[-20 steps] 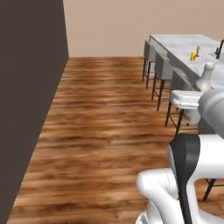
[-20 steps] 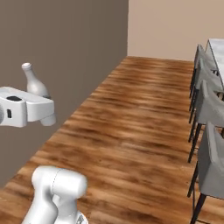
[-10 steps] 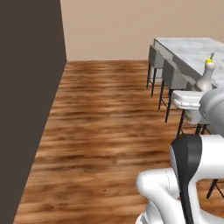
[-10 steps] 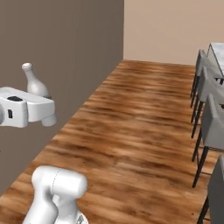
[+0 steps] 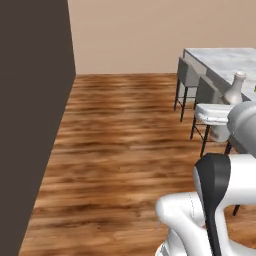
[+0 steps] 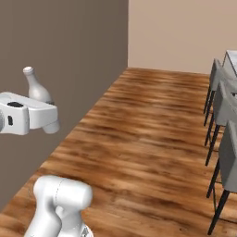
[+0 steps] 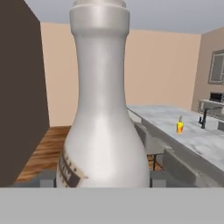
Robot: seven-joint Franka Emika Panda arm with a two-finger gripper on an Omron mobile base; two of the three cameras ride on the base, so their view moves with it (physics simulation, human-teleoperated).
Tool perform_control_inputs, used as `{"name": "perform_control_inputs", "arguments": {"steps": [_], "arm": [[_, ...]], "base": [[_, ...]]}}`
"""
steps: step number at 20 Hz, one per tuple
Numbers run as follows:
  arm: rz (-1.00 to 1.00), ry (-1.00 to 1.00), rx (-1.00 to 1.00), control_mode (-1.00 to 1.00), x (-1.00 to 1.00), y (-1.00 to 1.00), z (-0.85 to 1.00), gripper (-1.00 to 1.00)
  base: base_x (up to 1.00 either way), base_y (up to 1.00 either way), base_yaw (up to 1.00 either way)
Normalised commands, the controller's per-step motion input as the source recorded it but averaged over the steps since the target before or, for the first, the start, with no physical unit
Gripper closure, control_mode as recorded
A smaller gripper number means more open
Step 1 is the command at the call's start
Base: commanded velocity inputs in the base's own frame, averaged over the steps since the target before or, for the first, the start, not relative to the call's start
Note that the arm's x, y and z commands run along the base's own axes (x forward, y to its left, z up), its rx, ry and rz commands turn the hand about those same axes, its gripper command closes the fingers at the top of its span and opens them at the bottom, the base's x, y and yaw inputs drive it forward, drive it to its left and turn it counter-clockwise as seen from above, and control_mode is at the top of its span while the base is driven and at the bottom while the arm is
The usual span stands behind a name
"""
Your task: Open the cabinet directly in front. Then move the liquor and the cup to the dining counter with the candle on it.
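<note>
Gripper (image 7: 98, 179) clamped on the liquor (image 7: 101, 127) — bottle upright so nothing tips — carried toward the dining counter (image 7: 192, 135), cup (image 7: 180, 126) sitting mid-marble

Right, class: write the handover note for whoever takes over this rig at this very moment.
Gripper: shut on the pale grey, slender-necked liquor bottle, held upright off the floor.
Long white marble dining counter: ahead to the right, grey stools along it.
A small yellow thing with an orange mark stands on that counter; too small to name.
Done: bottle picked up.
Left: set the bottle on the counter. Cup and cabinet: no word.
</note>
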Motion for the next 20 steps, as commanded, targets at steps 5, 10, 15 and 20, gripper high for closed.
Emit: {"name": "perform_control_inputs", "arguments": {"steps": [5, 10, 15, 20], "arm": [[0.0, 0.0, 0.0, 1.0, 0.0, 0.0, 0.0, 1.0], [0.0, 0.0, 0.0, 1.0, 0.0, 0.0, 0.0, 1.0], [0.0, 0.0, 0.0, 1.0, 0.0, 0.0, 0.0, 1.0], [0.0, 0.0, 0.0, 1.0, 0.0, 0.0, 0.0, 1.0]], "base": [[1.0, 0.13, 0.0], [1.0, 0.11, 0.0], [1.0, 0.04, 0.0], [1.0, 0.02, -0.13]]}}
